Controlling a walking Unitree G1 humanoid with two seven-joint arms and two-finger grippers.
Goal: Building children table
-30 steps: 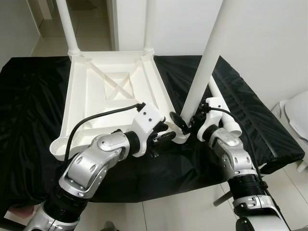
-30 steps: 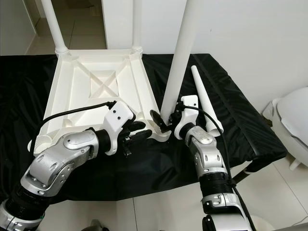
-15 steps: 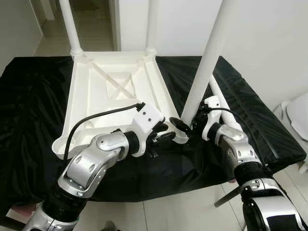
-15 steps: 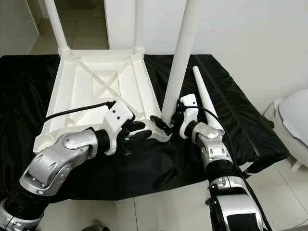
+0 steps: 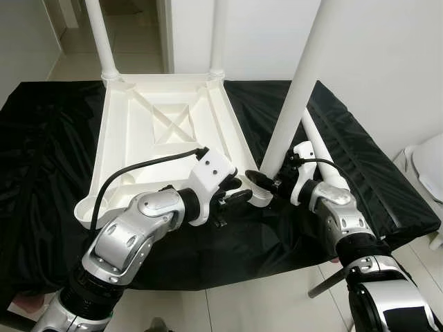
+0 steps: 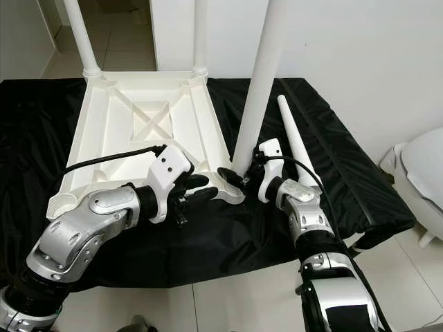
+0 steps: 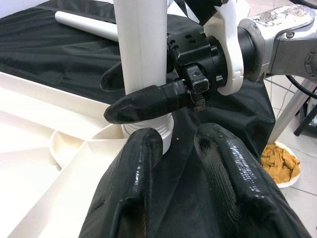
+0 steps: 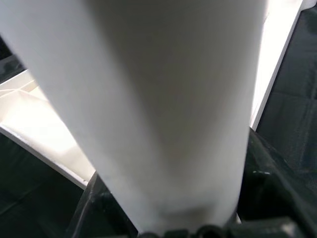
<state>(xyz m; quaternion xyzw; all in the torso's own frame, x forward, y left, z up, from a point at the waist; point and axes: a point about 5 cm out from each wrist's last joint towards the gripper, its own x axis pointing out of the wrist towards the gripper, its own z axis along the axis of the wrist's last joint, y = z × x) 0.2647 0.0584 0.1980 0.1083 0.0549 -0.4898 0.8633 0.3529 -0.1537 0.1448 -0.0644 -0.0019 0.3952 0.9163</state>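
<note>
You have the white children's table top (image 5: 163, 135) lying upside down on the black-covered desk (image 5: 48, 159), left of centre in the head views, its ribbed underside and crossed braces facing up. Two legs (image 5: 99, 36) already stand in the far corner sockets at the top of the frame. A third leg (image 5: 294, 104) stands in the near right corner socket, with your right tool (image 5: 265, 181) pinching it just above the collar; the left wrist view shows one black finger (image 7: 148, 102) pressed across the leg's base. Whether that leg is fully seated you cannot tell from here.

Your left tool (image 5: 232, 196) sits just beside that same corner, fingers slightly spread and holding nothing, resting close to the table rim.

A fourth leg (image 6: 294, 142) lies loose on the cloth, right of centre, and the near left socket (image 5: 86, 211) is still open. So judge yourself past halfway: finish this leg, then fit the last one. The parts look like smooth, rigid white plastic.
</note>
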